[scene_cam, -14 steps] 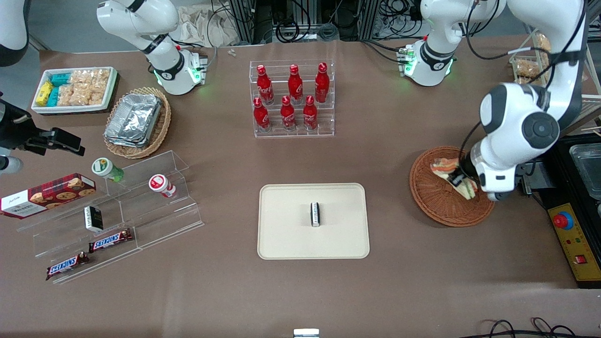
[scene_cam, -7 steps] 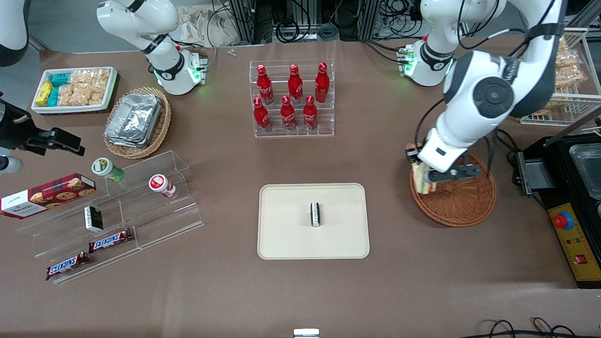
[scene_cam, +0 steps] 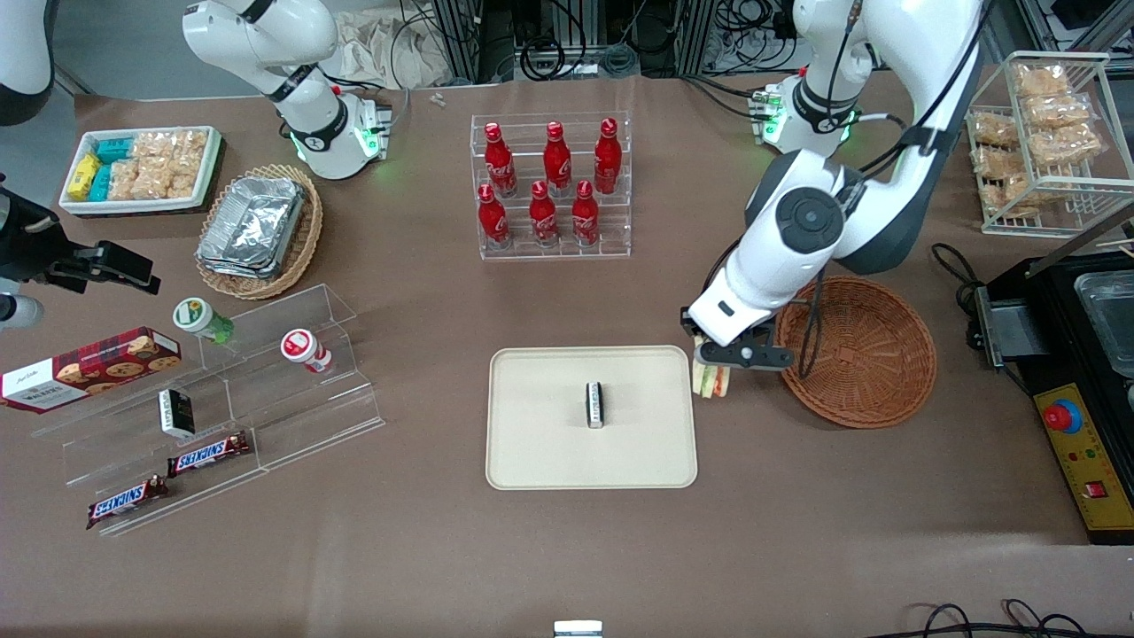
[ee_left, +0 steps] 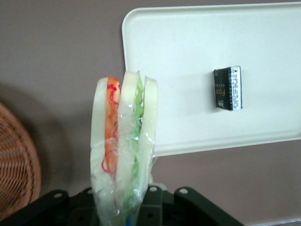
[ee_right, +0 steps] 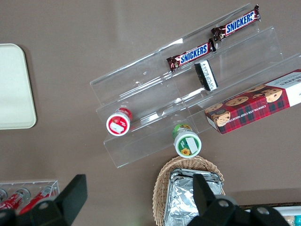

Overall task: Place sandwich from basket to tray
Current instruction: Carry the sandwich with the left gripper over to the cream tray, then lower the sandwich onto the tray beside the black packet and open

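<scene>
The sandwich [scene_cam: 711,380] [ee_left: 123,141], a wrapped wedge of white bread with orange, red and green filling, hangs in my left gripper [scene_cam: 714,372] [ee_left: 123,207], which is shut on it. It is held above the table between the reddish-brown wicker basket [scene_cam: 873,390] [ee_left: 16,165] and the cream tray [scene_cam: 532,443] [ee_left: 178,42], close to the tray's edge nearest the basket. The basket holds nothing. A small dark packet [scene_cam: 595,404] [ee_left: 228,88] lies in the middle of the tray.
A clear rack of red bottles [scene_cam: 551,188] stands farther from the front camera than the tray. A wire rack of snack bags [scene_cam: 1045,133] and a black box with a red button [scene_cam: 1076,443] sit toward the working arm's end. Acrylic steps with snacks [scene_cam: 221,399] lie toward the parked arm's end.
My gripper lifted the sandwich out of the basket and carried it sideways toward the tray. The basket now holds nothing.
</scene>
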Controlling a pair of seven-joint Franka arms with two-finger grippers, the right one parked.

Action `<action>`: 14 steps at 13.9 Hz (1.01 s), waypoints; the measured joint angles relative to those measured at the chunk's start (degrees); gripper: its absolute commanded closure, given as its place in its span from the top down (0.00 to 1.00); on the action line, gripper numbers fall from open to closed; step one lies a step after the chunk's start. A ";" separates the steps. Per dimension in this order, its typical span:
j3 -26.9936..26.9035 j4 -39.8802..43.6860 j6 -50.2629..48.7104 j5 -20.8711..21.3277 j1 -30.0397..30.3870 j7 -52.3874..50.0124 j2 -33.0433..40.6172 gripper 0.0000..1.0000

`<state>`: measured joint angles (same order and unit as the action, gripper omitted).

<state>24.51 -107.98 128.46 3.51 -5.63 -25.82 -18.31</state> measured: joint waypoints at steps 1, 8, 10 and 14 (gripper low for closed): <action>0.03 0.79 1.44 1.96 -0.65 -1.18 -2.25 0.00; 0.93 5.07 8.06 16.46 -2.94 -13.97 -16.30 0.00; 0.93 6.50 8.08 16.58 -2.94 -14.01 -17.88 0.00; 0.93 6.87 9.15 16.61 -2.95 -14.41 -19.10 0.07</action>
<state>25.44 -101.11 137.61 20.12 -8.58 -40.23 -37.41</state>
